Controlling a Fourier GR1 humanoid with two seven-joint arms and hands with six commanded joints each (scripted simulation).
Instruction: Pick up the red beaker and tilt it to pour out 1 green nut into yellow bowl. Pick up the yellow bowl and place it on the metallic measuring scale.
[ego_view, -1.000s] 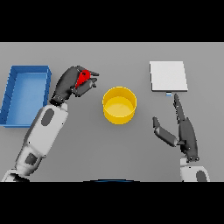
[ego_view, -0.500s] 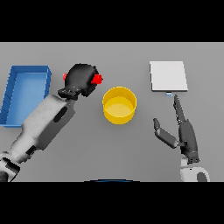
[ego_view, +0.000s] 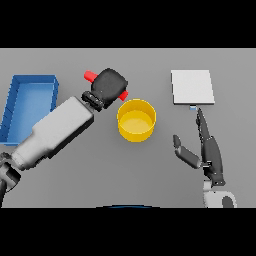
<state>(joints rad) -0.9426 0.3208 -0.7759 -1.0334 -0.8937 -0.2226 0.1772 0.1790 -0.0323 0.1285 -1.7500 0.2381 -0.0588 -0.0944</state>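
- Left hand (ego_view: 110, 86) curls around the red beaker (ego_view: 91, 76), held above the grey table (ego_view: 150, 170) — red shows at the hand's upper left and lower right, the beaker lying tilted across the grip.
- Yellow bowl (ego_view: 136, 120) stands on the table just below and right of that hand; the beaker's lower red end is near its rim.
- Metallic scale (ego_view: 192, 87) lies well right of the bowl.
- Right hand (ego_view: 206, 150) rests below the scale, fingers straight, thumb spread — holding nothing.
- Blue tray (ego_view: 15, 107) sits at far left.
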